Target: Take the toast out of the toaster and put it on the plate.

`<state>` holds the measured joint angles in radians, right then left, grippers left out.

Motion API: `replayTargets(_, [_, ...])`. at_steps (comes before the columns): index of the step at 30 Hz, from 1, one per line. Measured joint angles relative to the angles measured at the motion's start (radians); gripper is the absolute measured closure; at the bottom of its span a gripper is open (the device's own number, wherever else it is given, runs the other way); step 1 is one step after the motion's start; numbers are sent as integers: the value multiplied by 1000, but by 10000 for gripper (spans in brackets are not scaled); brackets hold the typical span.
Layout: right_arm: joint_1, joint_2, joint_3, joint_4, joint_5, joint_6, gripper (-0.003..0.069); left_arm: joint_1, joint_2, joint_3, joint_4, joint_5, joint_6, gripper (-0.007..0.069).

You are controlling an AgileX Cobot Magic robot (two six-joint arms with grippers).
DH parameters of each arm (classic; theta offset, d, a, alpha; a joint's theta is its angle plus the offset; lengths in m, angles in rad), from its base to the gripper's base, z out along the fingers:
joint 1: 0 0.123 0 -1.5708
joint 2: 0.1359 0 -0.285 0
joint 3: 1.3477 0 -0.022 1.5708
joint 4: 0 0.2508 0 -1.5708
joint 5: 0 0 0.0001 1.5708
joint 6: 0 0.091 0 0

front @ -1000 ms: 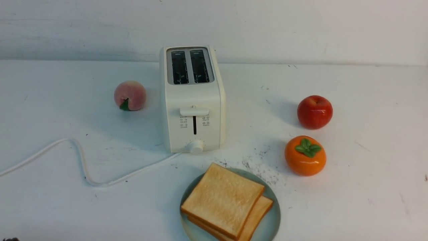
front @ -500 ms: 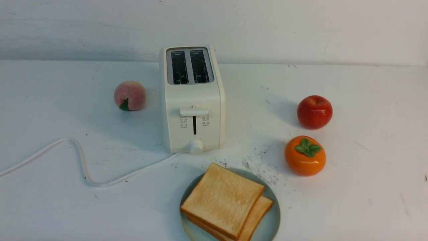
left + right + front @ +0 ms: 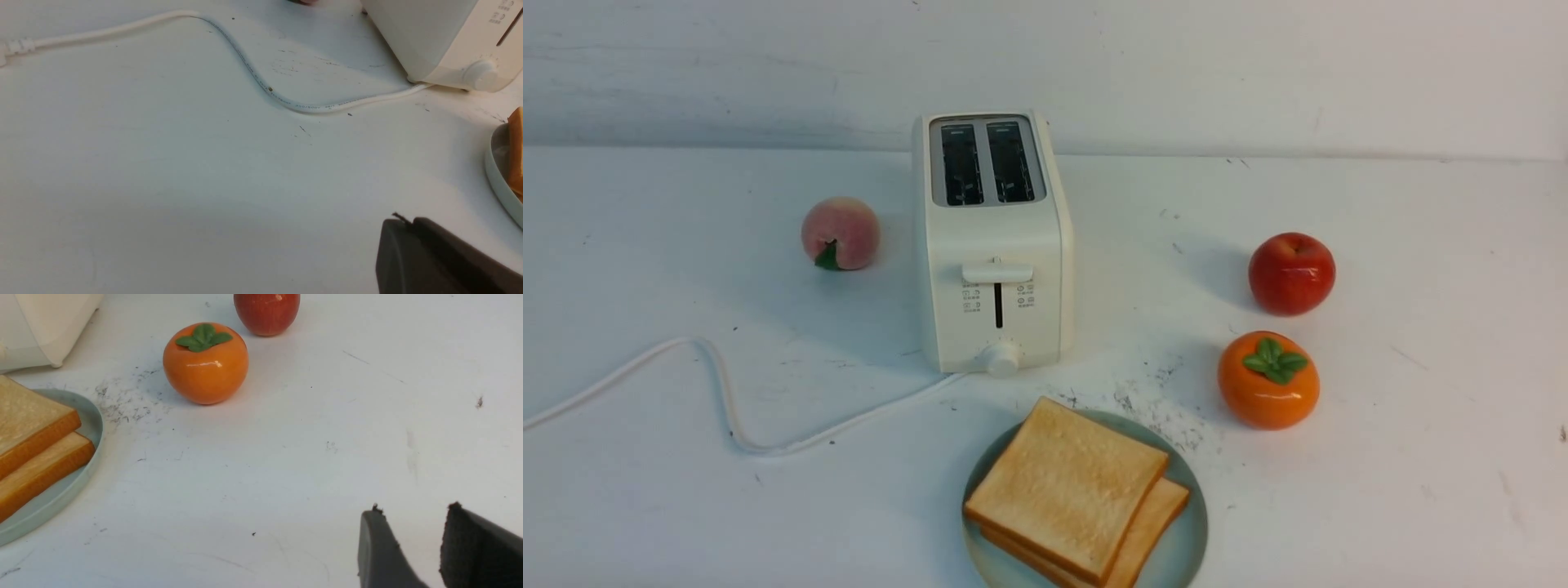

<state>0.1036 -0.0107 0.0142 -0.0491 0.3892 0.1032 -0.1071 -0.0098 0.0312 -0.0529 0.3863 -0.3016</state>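
Both tools are empty, left tool (image 3: 412, 222) closed and right tool (image 3: 412, 522) somewhat open, each low over the counter (image 3: 1421, 457) beside the plate (image 3: 1188, 531), where two toast slices (image 3: 1066, 486) lie stacked before the empty-slotted toaster (image 3: 994, 245).

We get bright, even, diffuse light w/ soft shadows. The boxy cream-white toaster (image 3: 992, 245) casts a faint shadow to its left; the glossy orange persimmon (image 3: 205, 363) carries a small glare streak. The front view is sharp. In both wrist views the dark fingers (image 3: 378, 551) nearest the lens look blurred.
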Motion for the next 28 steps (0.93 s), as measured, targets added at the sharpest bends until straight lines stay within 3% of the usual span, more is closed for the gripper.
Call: replayTargets(28, [0, 0, 0, 0, 0, -4, 419, 0, 0, 0, 0, 0, 0, 594])
